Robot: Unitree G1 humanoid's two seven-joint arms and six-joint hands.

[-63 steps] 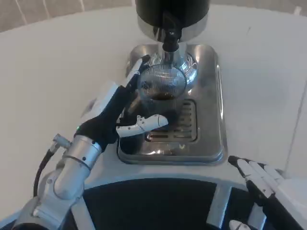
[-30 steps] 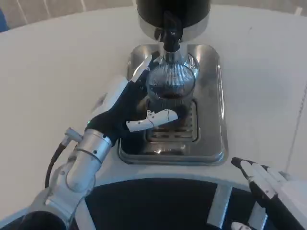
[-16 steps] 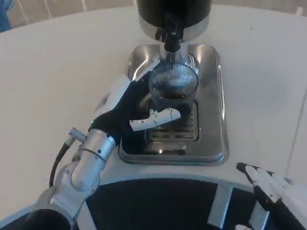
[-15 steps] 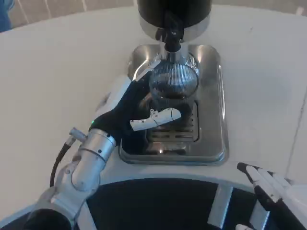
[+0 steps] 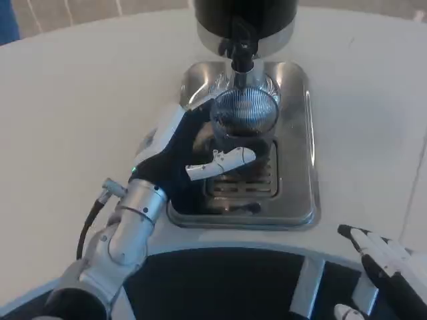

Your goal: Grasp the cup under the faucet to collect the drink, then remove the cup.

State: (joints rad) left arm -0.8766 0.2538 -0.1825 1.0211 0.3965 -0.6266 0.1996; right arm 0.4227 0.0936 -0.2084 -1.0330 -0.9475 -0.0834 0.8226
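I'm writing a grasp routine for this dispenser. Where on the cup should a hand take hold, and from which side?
Grip the cup around its ribbed side wall, coming from its left, as the left hand does now. It is held upright above the drip tray with the faucet just above its rim, so the top is blocked; a sideways wrap probably keeps it level.

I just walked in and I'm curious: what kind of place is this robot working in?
Probably a drinks station set up for a demo: a black dispenser with a faucet stands over a shiny steel drip tray on a white table, and the left hand holds a ribbed clear cup under it.
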